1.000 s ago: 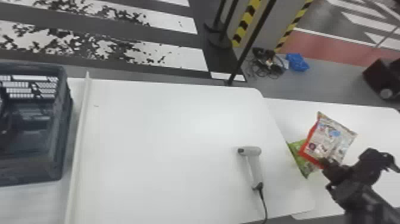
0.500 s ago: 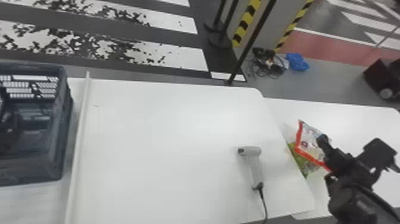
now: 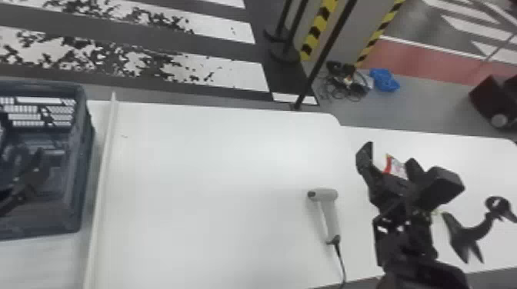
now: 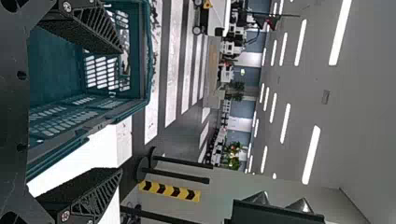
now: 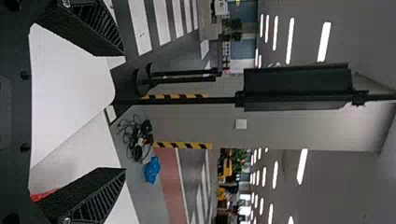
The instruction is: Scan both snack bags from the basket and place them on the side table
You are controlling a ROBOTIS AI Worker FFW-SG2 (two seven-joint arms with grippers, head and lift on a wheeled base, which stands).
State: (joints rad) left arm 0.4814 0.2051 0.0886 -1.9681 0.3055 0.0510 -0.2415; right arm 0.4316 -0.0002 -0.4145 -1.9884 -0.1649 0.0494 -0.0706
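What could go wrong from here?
The right gripper is open, with a snack bag showing between its fingers from the head's view; if it brushes the bag on moving off, it might drag it across the side table.

The scanner lies near that arm, and its cable runs toward the table's near edge, so a low sweep could perhaps snag it.

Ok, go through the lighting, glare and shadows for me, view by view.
Head view: a soft pale sheen on the main table, and a faint shadow along the left of the scanner's handle. Left wrist view: the tabletop by the basket glares nearly pure white; ceiling lights show as bright strips. Right wrist view: similar bright strips overhead.
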